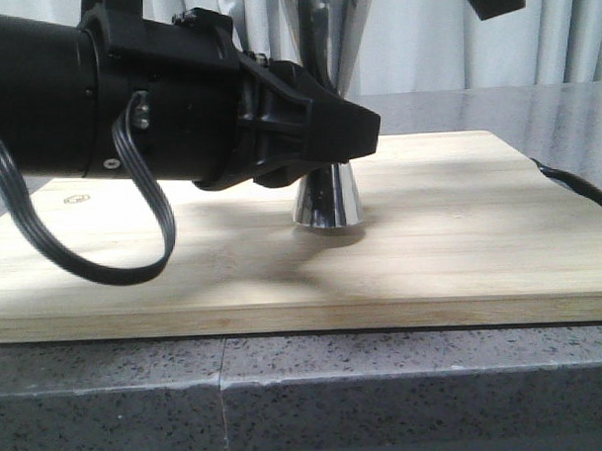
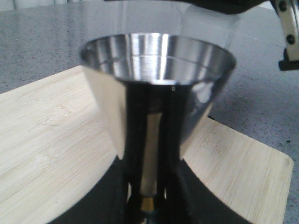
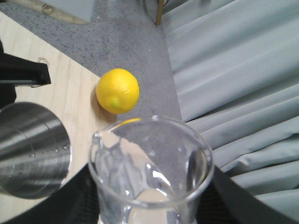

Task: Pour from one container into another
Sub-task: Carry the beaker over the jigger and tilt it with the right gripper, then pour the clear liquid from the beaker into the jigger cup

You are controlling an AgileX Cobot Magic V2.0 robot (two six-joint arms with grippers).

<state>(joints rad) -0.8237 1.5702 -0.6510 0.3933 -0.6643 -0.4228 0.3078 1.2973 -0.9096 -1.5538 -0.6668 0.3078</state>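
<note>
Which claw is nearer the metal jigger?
Left: the left claw grips the jigger at its waist; the right claw holds the beaker beside its rim.

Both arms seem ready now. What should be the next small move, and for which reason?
Probably the right gripper should bring the beaker's lip nearer over the jigger's open cup before tipping. The left gripper already clamps the jigger at its waist, upright on the board. In the right wrist view the beaker sits beside the jigger's rim, not clearly above it.
</note>
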